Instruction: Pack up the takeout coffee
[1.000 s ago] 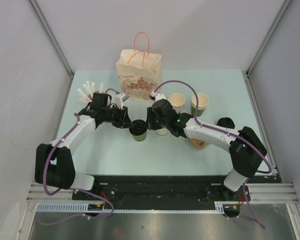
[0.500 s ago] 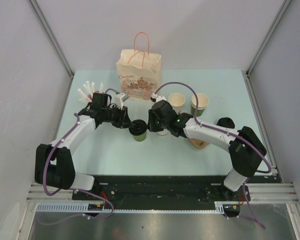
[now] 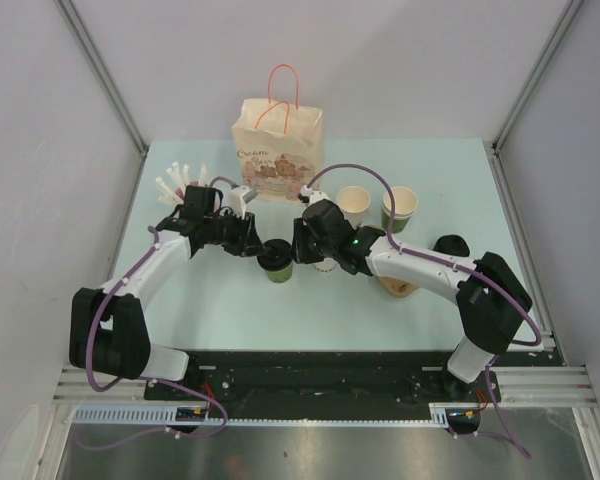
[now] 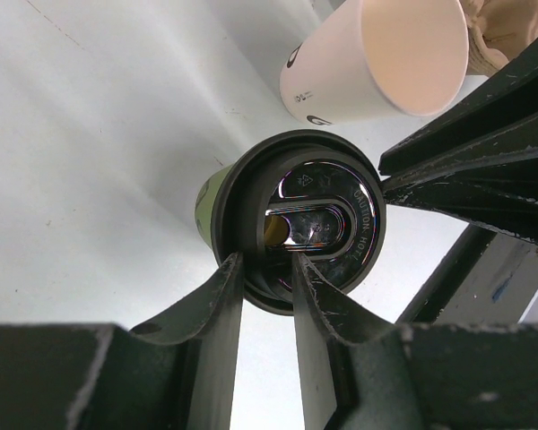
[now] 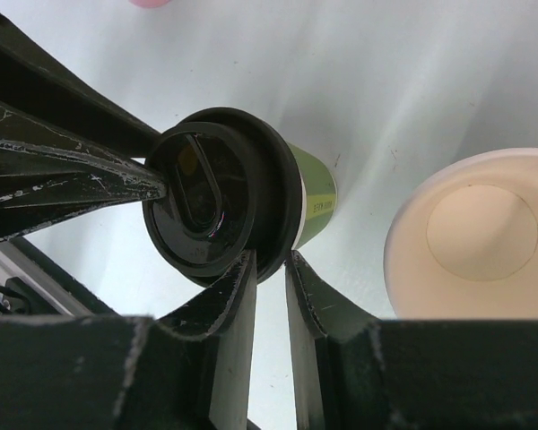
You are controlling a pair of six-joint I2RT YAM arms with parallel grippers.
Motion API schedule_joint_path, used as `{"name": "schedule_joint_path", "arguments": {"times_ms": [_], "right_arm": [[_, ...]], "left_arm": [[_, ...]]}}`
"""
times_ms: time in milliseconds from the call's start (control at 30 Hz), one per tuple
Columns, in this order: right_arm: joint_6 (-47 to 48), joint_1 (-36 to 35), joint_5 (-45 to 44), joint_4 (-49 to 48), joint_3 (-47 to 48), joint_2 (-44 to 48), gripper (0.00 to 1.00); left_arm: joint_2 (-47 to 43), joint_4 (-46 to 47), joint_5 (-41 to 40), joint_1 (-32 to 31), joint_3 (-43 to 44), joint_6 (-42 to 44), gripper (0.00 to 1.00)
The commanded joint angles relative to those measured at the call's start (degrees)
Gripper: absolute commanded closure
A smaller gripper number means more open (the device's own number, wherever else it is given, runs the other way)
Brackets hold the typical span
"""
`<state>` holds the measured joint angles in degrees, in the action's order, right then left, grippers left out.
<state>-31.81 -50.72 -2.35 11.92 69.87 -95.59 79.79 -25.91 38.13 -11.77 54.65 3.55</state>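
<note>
1. The green cup (image 3: 279,272) stands upright on the pale table (image 3: 230,310), near its middle and in front of the paper bag (image 3: 277,155); its black lid (image 4: 309,215) is on, with the drinking slot facing up.
2. The left gripper (image 4: 262,269) meets the cup from the left; its jaws are drawn narrow and pinch the rim of the lid, one finger on top and the other outside the edge.
3. The right gripper (image 5: 269,264) meets the same cup from the opposite side; its jaws are also nearly together, clamped on the lid's edge with the tips touching it.
4. A white cup (image 5: 480,233) with no lid stands just beside the green cup, under the right arm; it is upright with its mouth open.
5. Further back on the right stand two more open cups, a second white one (image 3: 353,205) and a second green one (image 3: 399,207); a brown tray (image 3: 398,288) shows partly beneath the right arm.
6. A fan of white sticks (image 3: 175,183) lies at the back left, behind the left arm.
</note>
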Motion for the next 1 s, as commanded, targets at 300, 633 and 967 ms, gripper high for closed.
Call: {"name": "schedule_joint_path", "arguments": {"times_ms": [300, 633, 967], "right_arm": [[-1.84, 0.53, 0.15, 0.03, -0.51, -5.48, 0.81], [-5.71, -0.43, 1.73, -3.13, -9.65, -7.15, 1.0], [-7.12, -1.84, 1.65, -2.87, -15.19, -8.73, 1.0]], "left_arm": [[-0.43, -1.42, -0.07, -0.27, 0.63, 3.04, 0.67], [1.42, -1.25, -0.77, -0.27, -1.39, 3.39, 0.69], [3.0, -1.25, -1.83, -0.27, -2.01, 3.48, 0.69]]}}
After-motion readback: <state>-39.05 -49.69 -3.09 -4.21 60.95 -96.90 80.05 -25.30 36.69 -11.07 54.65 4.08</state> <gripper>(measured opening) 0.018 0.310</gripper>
